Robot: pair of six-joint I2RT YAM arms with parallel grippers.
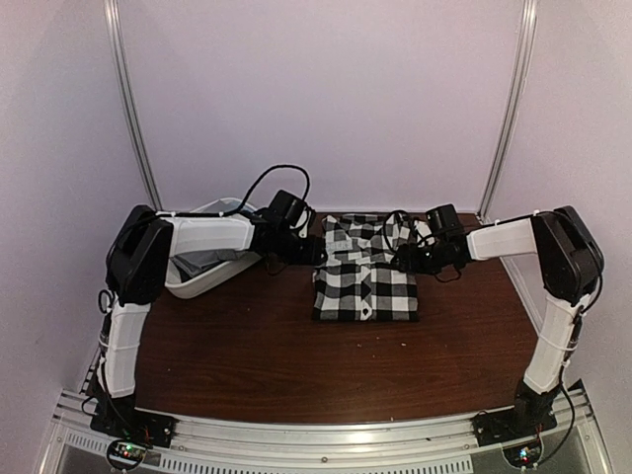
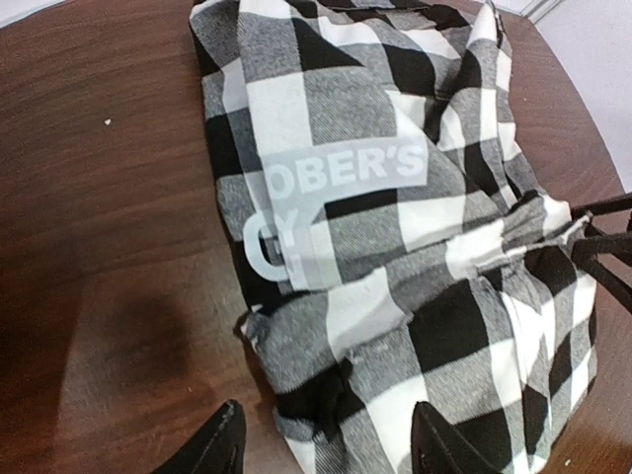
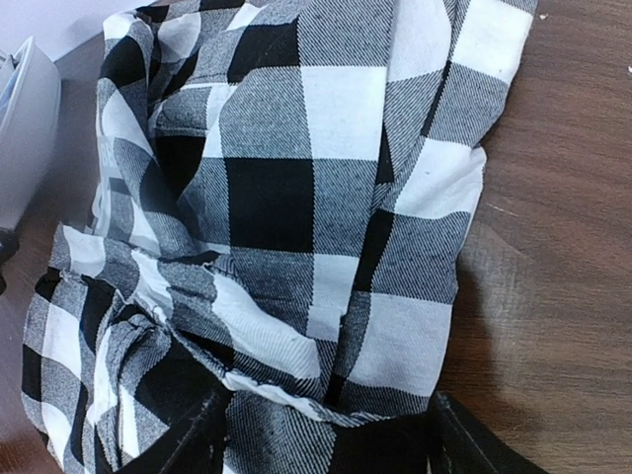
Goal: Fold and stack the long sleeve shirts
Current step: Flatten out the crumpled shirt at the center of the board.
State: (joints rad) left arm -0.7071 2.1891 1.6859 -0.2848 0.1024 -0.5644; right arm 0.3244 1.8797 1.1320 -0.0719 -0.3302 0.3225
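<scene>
The black-and-white checked long sleeve shirt point(image 1: 365, 281) lies folded into a rough rectangle at the middle of the table, its far end bunched up. My left gripper point(image 1: 306, 252) is partway along the shirt's left edge. It is open, with the cloth edge point(image 2: 296, 395) lying between its black fingers point(image 2: 222, 444). My right gripper point(image 1: 403, 259) is partway along the right edge, also open, straddling a rumpled fold point(image 3: 296, 385). A grey long sleeve shirt point(image 1: 202, 262) lies in the tub, mostly hidden by my left arm.
A white oval plastic tub point(image 1: 197, 281) stands at the back left, partly under my left arm; its rim point(image 3: 25, 128) shows in the right wrist view. Brown tabletop point(image 1: 296, 365) stretches in front of the shirt. White walls close the back and sides.
</scene>
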